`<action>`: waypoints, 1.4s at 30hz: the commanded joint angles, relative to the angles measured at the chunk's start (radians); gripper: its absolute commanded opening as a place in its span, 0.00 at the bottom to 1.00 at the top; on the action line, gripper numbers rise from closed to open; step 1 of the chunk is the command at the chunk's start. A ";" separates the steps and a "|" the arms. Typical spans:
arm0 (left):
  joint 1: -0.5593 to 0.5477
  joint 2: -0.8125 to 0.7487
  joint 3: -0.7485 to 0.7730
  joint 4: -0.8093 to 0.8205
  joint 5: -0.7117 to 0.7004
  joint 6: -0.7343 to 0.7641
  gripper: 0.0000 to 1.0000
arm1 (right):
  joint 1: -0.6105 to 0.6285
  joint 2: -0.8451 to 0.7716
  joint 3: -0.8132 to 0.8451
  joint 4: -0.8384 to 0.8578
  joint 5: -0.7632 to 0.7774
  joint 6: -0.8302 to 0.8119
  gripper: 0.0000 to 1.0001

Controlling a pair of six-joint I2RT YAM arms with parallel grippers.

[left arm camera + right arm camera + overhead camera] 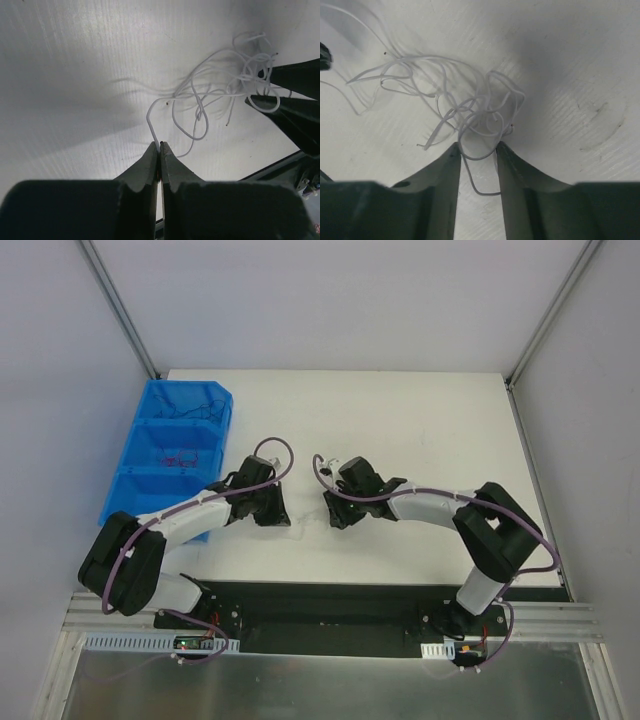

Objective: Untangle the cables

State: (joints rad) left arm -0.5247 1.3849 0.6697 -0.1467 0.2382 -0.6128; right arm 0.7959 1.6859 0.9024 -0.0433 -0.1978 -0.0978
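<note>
White surface (420,440), one hand set either side of the small pale tangle of cables (480,107) lying between them.

My left hand (159,145) is clenched on the free end of one strand trailing out of the tangle. My right hand (477,146) stands released, its jaws straddling a loop on the far side and pinching nothing. My worries: if I pull left with nothing anchoring the clump, the whole knot may slide along and tighten. That hair-thin strand could slip from the clamped tips. Closing the right hand here may catch several loops at once.
</note>
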 commanded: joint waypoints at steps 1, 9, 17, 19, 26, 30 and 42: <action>-0.009 -0.124 0.067 -0.036 -0.051 0.048 0.00 | 0.016 0.046 0.064 -0.118 0.184 -0.016 0.27; -0.008 -0.430 0.218 -0.169 -0.405 0.195 0.00 | -0.018 0.034 0.067 -0.129 0.406 0.062 0.01; -0.008 -0.521 0.471 -0.169 -0.732 0.487 0.00 | -0.308 -0.138 -0.146 0.039 0.295 0.305 0.01; -0.008 -0.540 0.504 -0.162 -0.786 0.534 0.00 | -0.372 -0.175 -0.201 0.091 0.293 0.348 0.01; -0.008 -0.602 0.547 -0.166 -0.748 0.568 0.00 | -0.426 -0.297 -0.292 0.149 0.296 0.389 0.01; -0.008 -0.661 0.536 -0.189 -0.734 0.536 0.00 | -0.428 -0.302 -0.300 0.177 0.279 0.383 0.01; 0.006 -0.486 0.591 -0.453 -1.046 0.512 0.00 | -0.428 -0.235 -0.264 0.198 0.074 0.354 0.01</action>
State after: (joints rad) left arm -0.5243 0.8104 1.2495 -0.4522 -0.5980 -0.0860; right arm 0.3672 1.4517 0.6025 0.1234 -0.0719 0.2611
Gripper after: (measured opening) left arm 0.005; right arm 0.014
